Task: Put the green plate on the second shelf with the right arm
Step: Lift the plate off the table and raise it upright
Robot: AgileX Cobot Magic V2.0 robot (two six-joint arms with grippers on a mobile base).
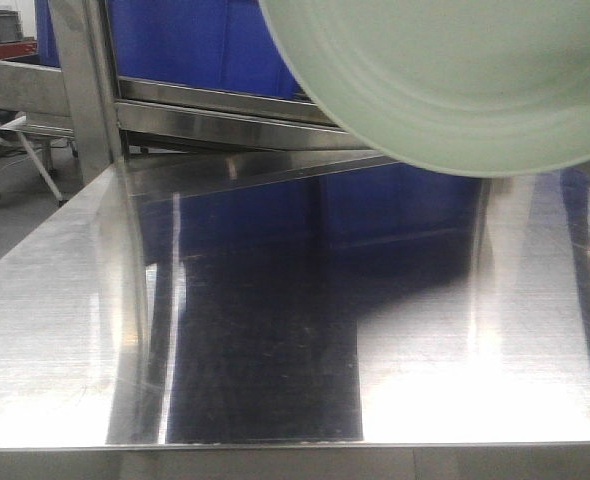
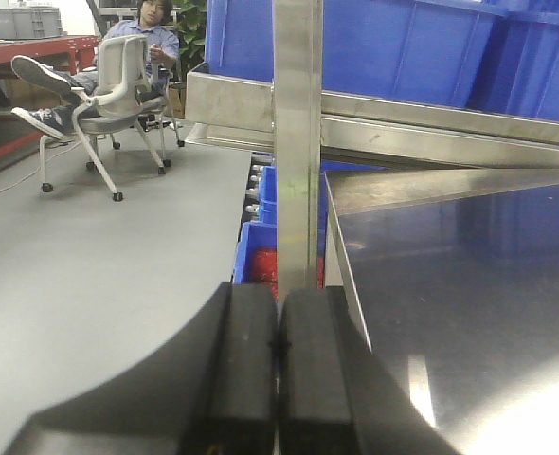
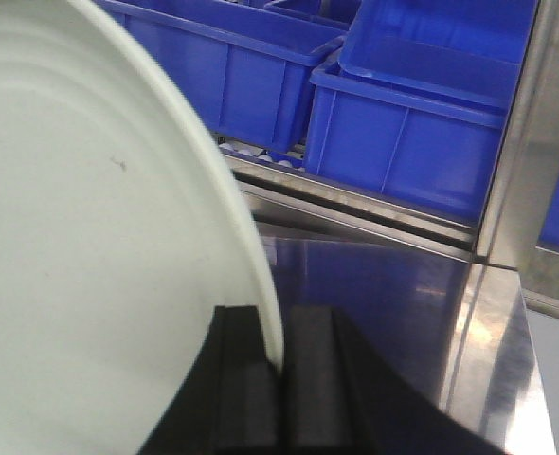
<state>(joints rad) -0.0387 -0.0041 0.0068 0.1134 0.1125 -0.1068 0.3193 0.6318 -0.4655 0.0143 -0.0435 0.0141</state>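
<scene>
Your right claw (image 3: pixel 281 374) pinches the green plate (image 3: pixel 90 246) by its rim, jaws nearly closed; the plate fans up and left of it. Likely stiff, smooth, breakable: that edge grip could slip.

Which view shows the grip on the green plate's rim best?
Right wrist: the green plate fills the left, its rim pinched in the right gripper. Front view shows only part of it at top right, no gripper. Left wrist shows none of it.
</scene>
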